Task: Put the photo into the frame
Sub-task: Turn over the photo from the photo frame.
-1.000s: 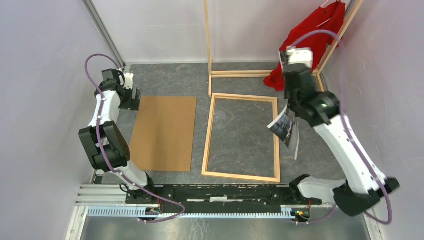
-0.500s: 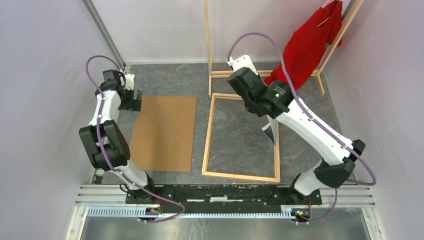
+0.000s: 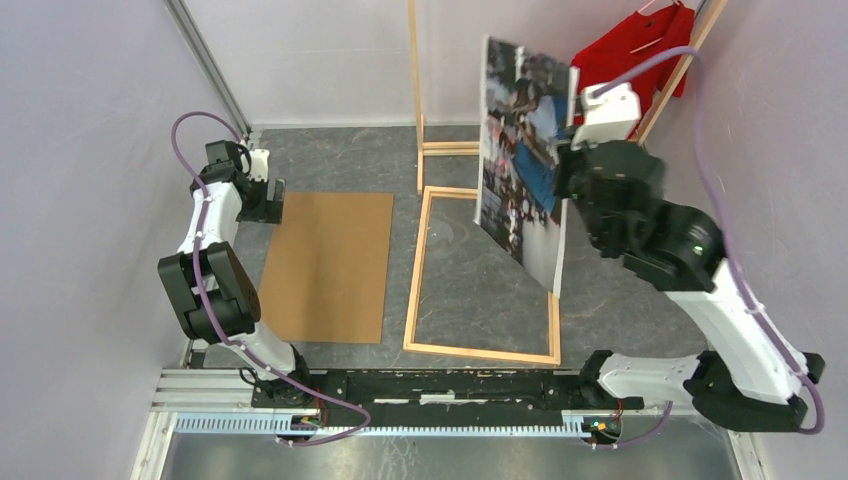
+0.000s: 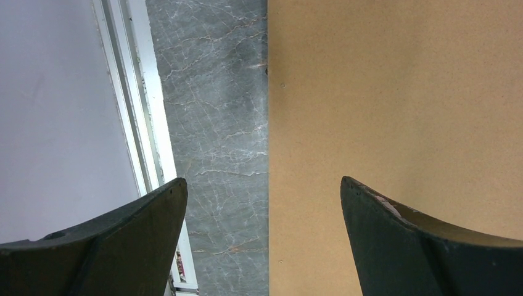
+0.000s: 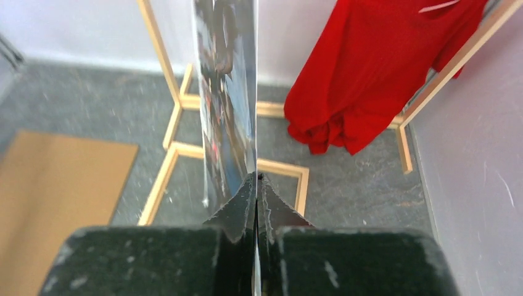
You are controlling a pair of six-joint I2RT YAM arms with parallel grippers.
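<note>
Pinched photo point(image 3: 520, 150) in right end effector point(image 5: 256, 179), held upright above frame point(image 3: 417, 270), probably to clear its rim. Parked left end effector point(image 4: 262, 203) spread over cardboard point(image 3: 330, 265).

right hand point(image 5: 256, 185): swung back right | photo point(image 3: 518, 150): raised upright, print side showing

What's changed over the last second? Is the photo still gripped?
The right tool stayed shut on the photo, swung it left over the frame, then lifted it: it hung low beside the frame's right rail and now stands high, nearly upright, print facing left. Unchanged: frame, brown backing board, open left tool.
</note>
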